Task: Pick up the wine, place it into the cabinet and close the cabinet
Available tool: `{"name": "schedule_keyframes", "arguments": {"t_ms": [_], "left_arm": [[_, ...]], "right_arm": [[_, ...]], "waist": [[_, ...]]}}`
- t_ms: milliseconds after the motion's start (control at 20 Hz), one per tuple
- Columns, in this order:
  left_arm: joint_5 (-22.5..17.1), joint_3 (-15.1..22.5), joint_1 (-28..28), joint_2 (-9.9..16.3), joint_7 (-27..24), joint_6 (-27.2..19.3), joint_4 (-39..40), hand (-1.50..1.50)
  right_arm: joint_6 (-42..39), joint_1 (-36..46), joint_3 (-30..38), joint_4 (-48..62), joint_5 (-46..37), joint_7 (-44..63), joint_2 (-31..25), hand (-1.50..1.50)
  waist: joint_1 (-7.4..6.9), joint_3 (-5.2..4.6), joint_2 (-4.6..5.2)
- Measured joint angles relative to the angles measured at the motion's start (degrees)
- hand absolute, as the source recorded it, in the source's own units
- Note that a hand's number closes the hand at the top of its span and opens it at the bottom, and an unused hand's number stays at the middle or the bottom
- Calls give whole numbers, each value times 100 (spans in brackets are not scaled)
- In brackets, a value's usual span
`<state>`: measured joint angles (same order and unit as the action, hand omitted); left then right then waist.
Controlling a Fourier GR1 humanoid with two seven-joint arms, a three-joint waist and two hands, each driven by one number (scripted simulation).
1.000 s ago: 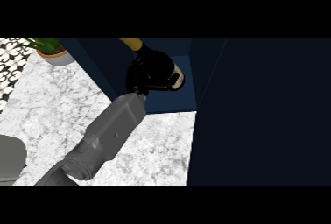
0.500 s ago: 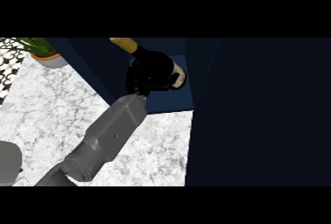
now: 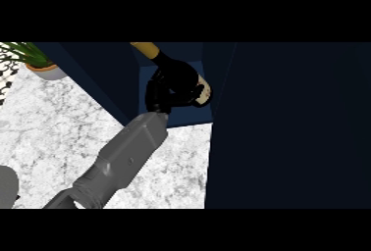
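Note:
The wine bottle [image 3: 194, 77] is dark, with a gold foil neck pointing up-left and a cream label facing right. My left hand [image 3: 168, 94] is shut round its body and hides most of it. The grey forearm runs in from the lower left. Hand and bottle are inside the opening of the dark blue cabinet [image 3: 109, 73], above its floor [image 3: 190, 120]. The cabinet's door [image 3: 290, 127] stands open as a broad dark panel to the right of the bottle. My right hand does not show.
A potted green plant [image 3: 39, 62] stands on the marble counter [image 3: 65, 127] at the upper left, beside the cabinet's left wall. A grey shape [image 3: 6, 188] cuts in at the lower left edge.
The left hand keeps hold of the bottle at the cabinet's opening, about where it was. The view has shifted slightly, and the plant now shows nearer the left edge.

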<state>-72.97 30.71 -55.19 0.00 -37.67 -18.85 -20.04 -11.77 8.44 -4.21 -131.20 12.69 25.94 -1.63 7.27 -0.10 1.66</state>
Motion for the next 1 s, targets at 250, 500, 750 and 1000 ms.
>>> {"name": "schedule_keyframes", "arguments": {"t_ms": [250,500,750,1000], "left_arm": [[-379,126,42,4,-173,-137,-152,150],[-797,257,47,19,-358,-376,-312,-150],[-1142,388,2,6,-561,-464,-341,-150],[-1324,558,-177,3,-628,-675,-170,-150]], "right_arm": [[12,-24,-107,-38,-42,-2,45,-150],[-17,-50,-92,-49,-32,-17,17,-150],[-85,-93,-15,-43,24,-45,-53,-150],[-112,-179,-45,-38,25,-120,-26,-150]], "waist": [[60,-2,13],[59,0,9],[47,1,11],[67,4,23]]}}
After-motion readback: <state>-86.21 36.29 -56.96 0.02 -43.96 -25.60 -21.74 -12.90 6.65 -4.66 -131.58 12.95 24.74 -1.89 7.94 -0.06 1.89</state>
